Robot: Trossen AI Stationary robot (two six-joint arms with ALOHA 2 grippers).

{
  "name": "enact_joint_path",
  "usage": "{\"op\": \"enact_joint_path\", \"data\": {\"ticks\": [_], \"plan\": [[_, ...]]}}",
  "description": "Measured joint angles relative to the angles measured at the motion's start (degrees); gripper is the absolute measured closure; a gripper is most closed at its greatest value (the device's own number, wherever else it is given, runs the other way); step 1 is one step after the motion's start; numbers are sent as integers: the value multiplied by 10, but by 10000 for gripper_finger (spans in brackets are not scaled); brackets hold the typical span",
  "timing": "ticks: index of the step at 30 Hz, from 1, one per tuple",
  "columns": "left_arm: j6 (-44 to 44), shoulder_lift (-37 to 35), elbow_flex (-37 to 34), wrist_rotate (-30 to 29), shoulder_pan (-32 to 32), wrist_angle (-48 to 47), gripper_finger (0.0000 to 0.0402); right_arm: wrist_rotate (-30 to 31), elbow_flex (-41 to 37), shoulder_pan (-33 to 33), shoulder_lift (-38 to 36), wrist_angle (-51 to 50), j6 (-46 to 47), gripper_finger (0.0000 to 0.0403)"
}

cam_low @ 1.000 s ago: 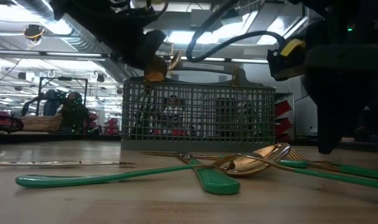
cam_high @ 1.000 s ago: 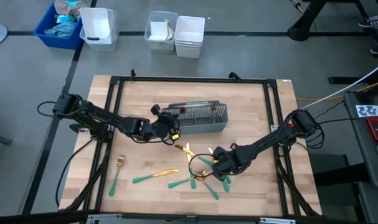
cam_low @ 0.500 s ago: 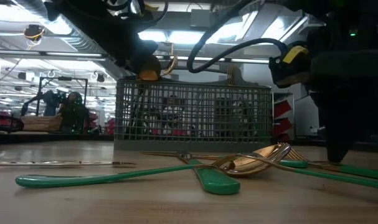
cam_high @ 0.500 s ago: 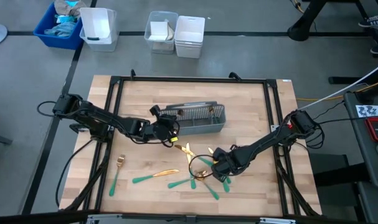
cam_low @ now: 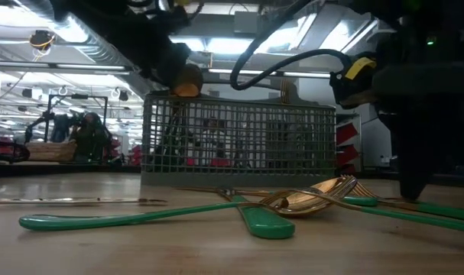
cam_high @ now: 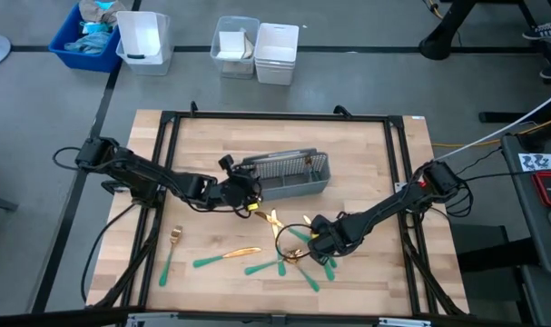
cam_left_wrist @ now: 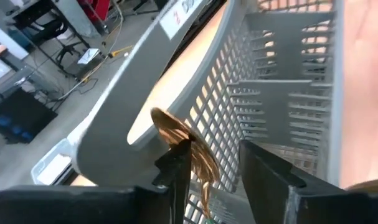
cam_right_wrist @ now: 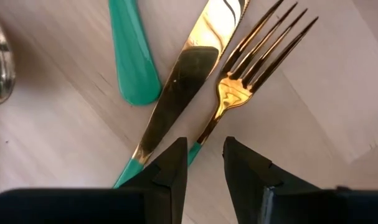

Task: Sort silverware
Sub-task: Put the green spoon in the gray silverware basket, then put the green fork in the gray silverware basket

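Over the wooden table, seen from above, the left gripper (cam_high: 249, 202) is hovering at the near left corner of the grey mesh caddy (cam_high: 289, 173), having crept closer to it over the last second, while the caddy itself is sitting slightly shifted. Most of the gold-headed, teal-handled silverware (cam_high: 257, 259) is lying scattered in front of the caddy, and the right gripper (cam_high: 317, 243) is resting low over the tangled pile.

At table height, a gold spoon bowl (cam_low: 187, 79) is still hanging just above the caddy's top rim (so a drop into a compartment looks close).

From the left wrist, the fingers (cam_left_wrist: 176, 167) are open around the shiny gold spoon (cam_left_wrist: 184, 148), with the mesh wall just behind it.

From the right wrist, the fingers (cam_right_wrist: 171, 163) are standing slightly apart, straddling the shaft of a gold fork (cam_right_wrist: 248, 65) lying beside a gold knife (cam_right_wrist: 185, 84); nothing is gripped yet, so a second pick seems to be lining up.
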Motion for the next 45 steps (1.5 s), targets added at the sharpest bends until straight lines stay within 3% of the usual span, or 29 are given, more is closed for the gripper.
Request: {"op": "enact_joint_path", "data": {"ticks": [11,19,28,32,45], "plan": [[2,-79,0,0,-49,-6,275,13,2,0,28,8,1,300],[12,-123,0,0,-86,-6,275,10,2,0,33,13,-1,387],[-11,-187,0,0,-138,-60,275,9,6,0,34,4,-9,396],[-59,-215,0,0,-158,-110,275,16,33,0,37,-38,-22,394],[-208,-242,0,-1,-205,-252,275,110,197,0,34,-340,-48,400]]}}
